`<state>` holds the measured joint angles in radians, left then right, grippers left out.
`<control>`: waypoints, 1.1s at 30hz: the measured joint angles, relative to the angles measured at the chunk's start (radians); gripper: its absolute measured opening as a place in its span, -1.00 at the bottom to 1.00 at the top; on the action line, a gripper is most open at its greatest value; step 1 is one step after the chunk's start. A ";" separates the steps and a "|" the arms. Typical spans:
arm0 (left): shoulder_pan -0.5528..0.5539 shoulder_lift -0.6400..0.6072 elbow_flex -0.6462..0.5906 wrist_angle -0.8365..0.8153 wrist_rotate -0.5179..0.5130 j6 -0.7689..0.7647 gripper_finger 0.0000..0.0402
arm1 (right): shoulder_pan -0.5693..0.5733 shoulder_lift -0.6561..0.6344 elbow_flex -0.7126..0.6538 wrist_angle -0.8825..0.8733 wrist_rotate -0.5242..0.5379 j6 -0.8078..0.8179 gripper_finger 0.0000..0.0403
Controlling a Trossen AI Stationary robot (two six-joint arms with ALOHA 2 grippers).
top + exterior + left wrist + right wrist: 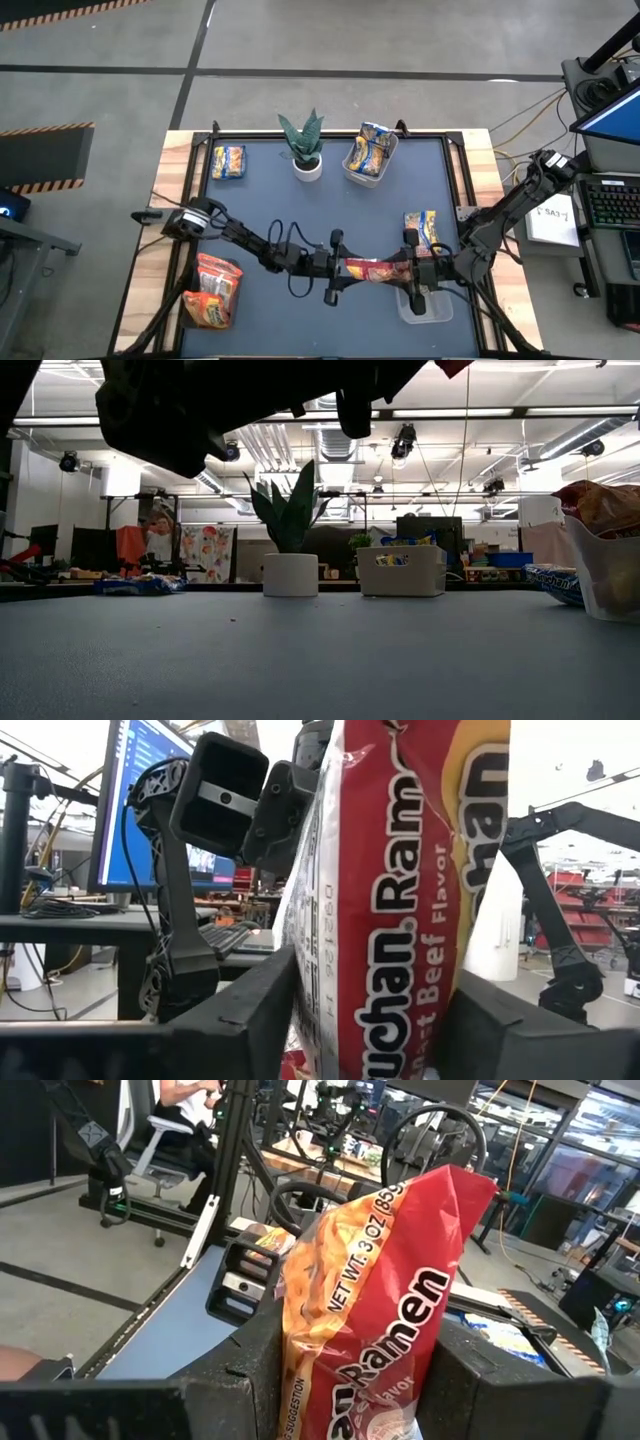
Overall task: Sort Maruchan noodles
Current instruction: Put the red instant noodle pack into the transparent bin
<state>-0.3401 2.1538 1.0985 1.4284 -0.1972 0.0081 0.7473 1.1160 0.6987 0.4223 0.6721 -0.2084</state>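
One red-and-white noodle packet (375, 268) hangs in the air between my two grippers, above the table's near middle. My left gripper (338, 268) is shut on its left end and my right gripper (412, 270) on its right end. Both grippers and the packet's red corner (455, 365) show only at the top edge of the low view. A bin (213, 292) at the near left holds orange-red packets. A bin (370, 155) at the far edge holds yellow-and-blue packets. Two yellow-and-blue packets (228, 160) (422, 230) lie flat on the mat. My left gripper pinches the packet's left end (330, 990) between its two fingers, coming level from the table's left. The packet stands on edge between the fingers, clear of the table. My right gripper pinches the packet's right end (345, 1380) between its two fingers, coming level from the table's right. The packet reaches away toward the left gripper (240, 1280), lifted clear of the table.
A potted green plant (305, 150) stands at the far middle. A clear bin (428, 305) stands at the near right, just below my right gripper. The dark mat (300, 210) lies open between the plant and the arms. Wooden table edges frame it.
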 joint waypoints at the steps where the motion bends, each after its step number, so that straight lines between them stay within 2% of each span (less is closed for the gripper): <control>1: 0.000 0.000 0.000 0.000 -0.001 0.000 -0.18 | 0.000 0.000 0.000 -0.001 0.001 0.004 -0.23; 10: 0.000 0.000 -0.007 -0.004 -0.002 0.008 -0.52 | 0.000 -0.001 0.000 -0.007 0.002 0.082 -0.13; 16: 0.000 0.000 -0.009 -0.004 -0.002 0.035 -0.58 | 0.000 -0.016 0.001 -0.013 0.006 0.144 0.06; 20: 0.000 0.000 -0.023 -0.006 -0.004 0.043 -0.59 | 0.001 -0.063 0.005 -0.089 0.010 0.212 0.21; 24: -0.001 0.000 -0.036 -0.035 -0.051 0.045 -0.59 | 0.001 -0.118 0.063 -0.316 0.010 0.346 0.35; 27: -0.001 0.000 -0.036 -0.105 -0.088 0.053 -0.59 | 0.001 -0.126 0.157 -0.532 0.009 0.452 0.43; 33: -0.001 0.000 -0.012 -0.202 -0.136 0.054 -0.59 | 0.001 -0.033 0.419 -1.009 -0.008 0.593 0.47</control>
<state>-0.3412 2.1536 1.0865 1.2267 -0.3332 0.0620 0.7479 1.0832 1.1181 -0.5866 0.6645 0.3848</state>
